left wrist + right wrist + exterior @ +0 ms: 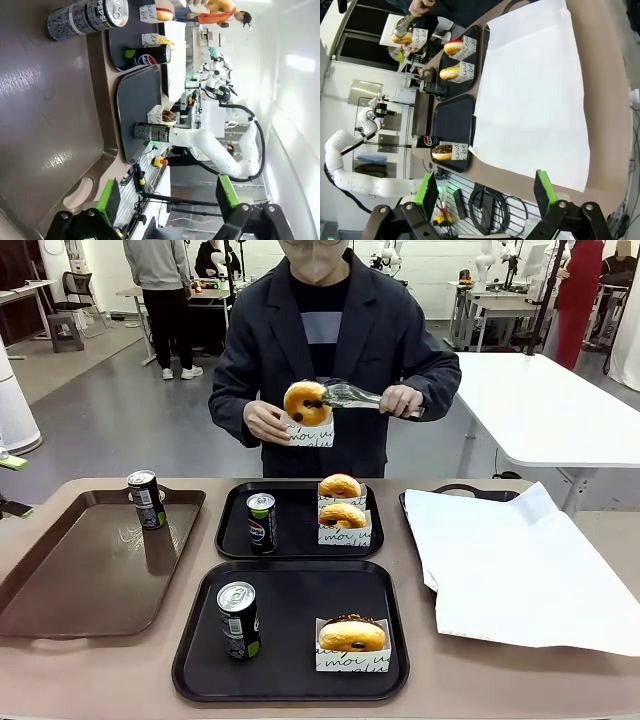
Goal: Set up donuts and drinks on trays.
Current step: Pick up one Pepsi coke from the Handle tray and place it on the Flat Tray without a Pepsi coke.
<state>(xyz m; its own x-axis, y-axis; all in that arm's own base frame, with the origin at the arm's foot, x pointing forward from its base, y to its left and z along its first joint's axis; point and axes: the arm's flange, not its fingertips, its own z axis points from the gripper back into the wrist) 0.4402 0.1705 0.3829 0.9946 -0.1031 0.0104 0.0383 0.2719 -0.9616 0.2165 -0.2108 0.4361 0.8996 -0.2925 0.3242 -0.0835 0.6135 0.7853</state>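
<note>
**Donut sleeving in hand, both grippers idle**

Left gripper (165, 205): jaws spread wide, nothing between the pads. Just ahead of its fingers is the brown tray (45, 115), with one can (87, 17) lying further out along the same line. Beyond the brown tray's rim sit the two black trays: near black tray (137, 100) with its own can (152, 132) and a sleeved chocolate donut (165, 116), far black tray (295, 522) with another can (147, 55).

Right gripper (485, 202): jaws also wide apart, holding nothing. Directly past its fingertips is the white paper (535, 85) lining the fourth tray; the black trays lie off to its side.

Farthest out, the person's hand (262, 423) holds a paper sleeve while tongs (360, 395) drop a glazed donut (306, 402) into it.

Judgement: far tray has two donuts (341, 502) and a drink, near tray one donut. Next move likely places this donut on the near tray; the brown-tray can looks spare.
</note>
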